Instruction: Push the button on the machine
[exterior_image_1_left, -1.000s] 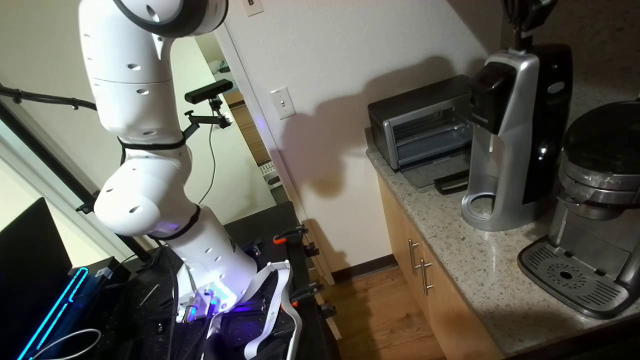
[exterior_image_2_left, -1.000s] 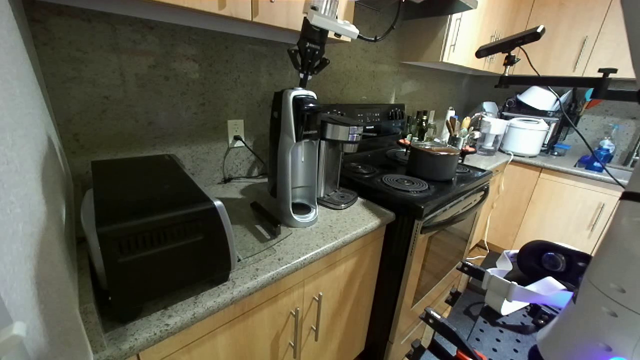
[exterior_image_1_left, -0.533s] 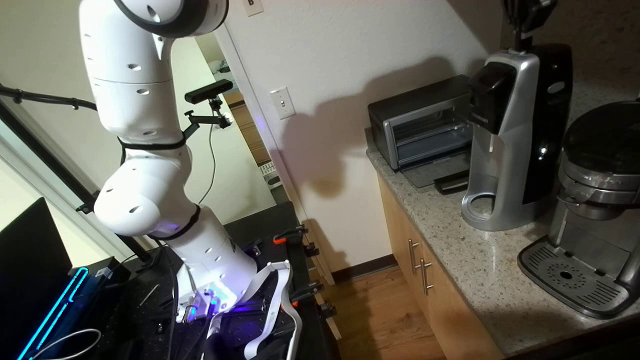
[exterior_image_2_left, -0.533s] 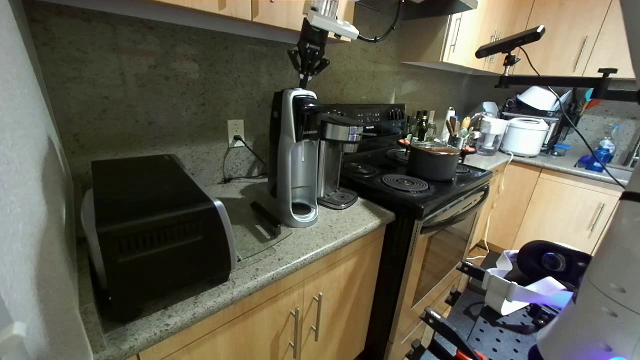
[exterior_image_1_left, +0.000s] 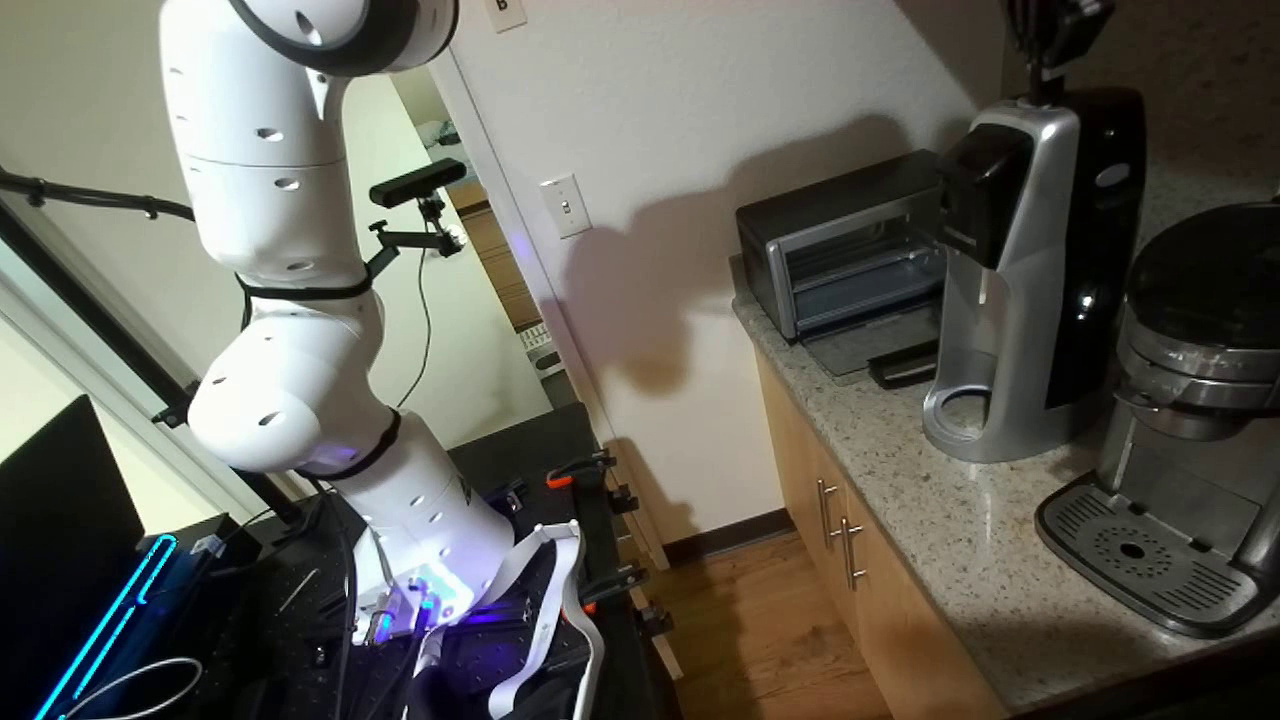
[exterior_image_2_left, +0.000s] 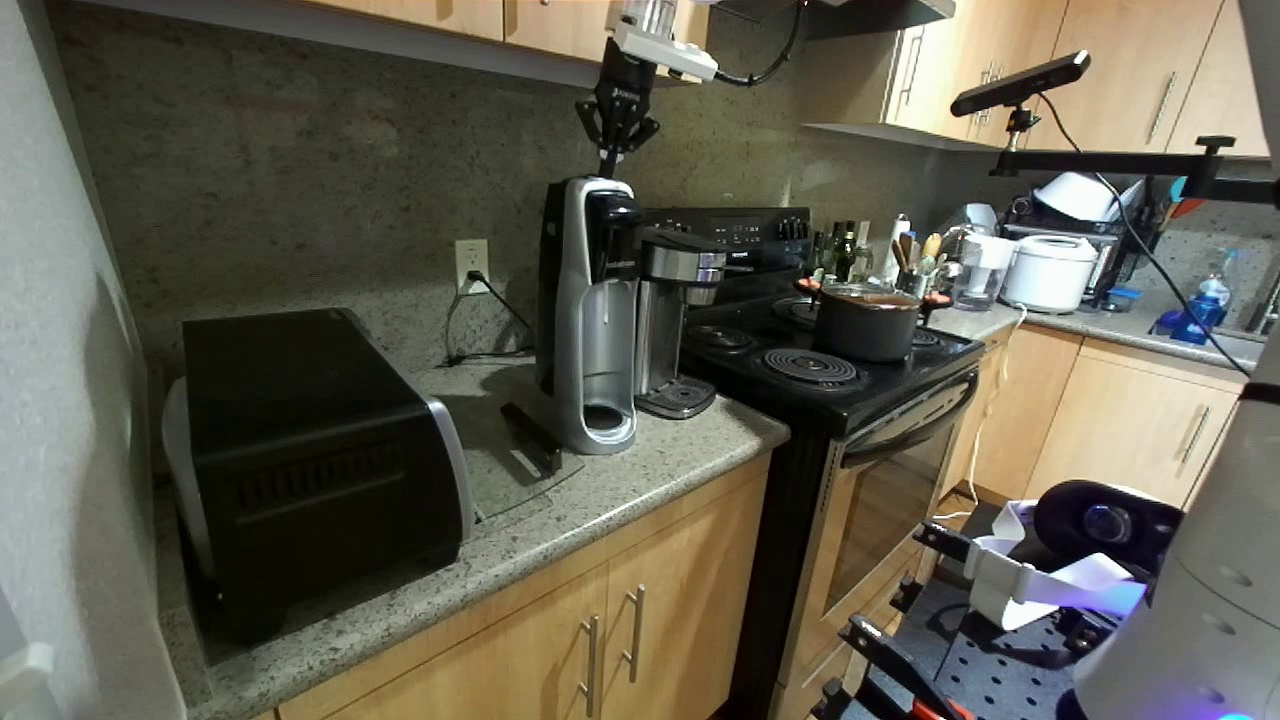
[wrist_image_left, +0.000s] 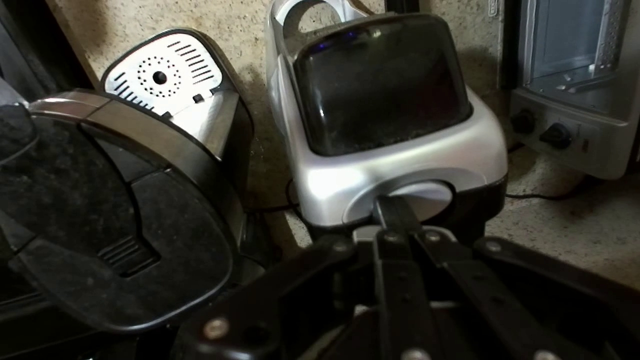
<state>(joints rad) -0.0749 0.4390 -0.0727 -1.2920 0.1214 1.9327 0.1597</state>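
The machine is the tall narrow appliance with a curved silver front column (exterior_image_1_left: 1022, 300) and a black body. It stands upright on the counter in both exterior views (exterior_image_2_left: 572, 330). The wrist view looks down on its silver top (wrist_image_left: 330, 182), where a silver oval button (wrist_image_left: 430, 200) sits at the rear edge. My gripper (wrist_image_left: 392, 202) is shut and empty, its fingertips together over the left part of the button, seemingly touching it. The tips hide that part. In both exterior views the gripper (exterior_image_2_left: 607, 160) points down onto the machine's top (exterior_image_1_left: 1046, 92).
A round dark-topped appliance (exterior_image_1_left: 1210, 270) stands close beside the machine, also in the wrist view (wrist_image_left: 175, 240). A toaster oven (exterior_image_2_left: 300, 420) stands on the other side. A stove with a dark pot (exterior_image_2_left: 866, 325) lies beyond. Upper cabinets (exterior_image_2_left: 450, 15) hang above.
The fingertips have stayed still at the machine's top. Nothing has visibly changed.
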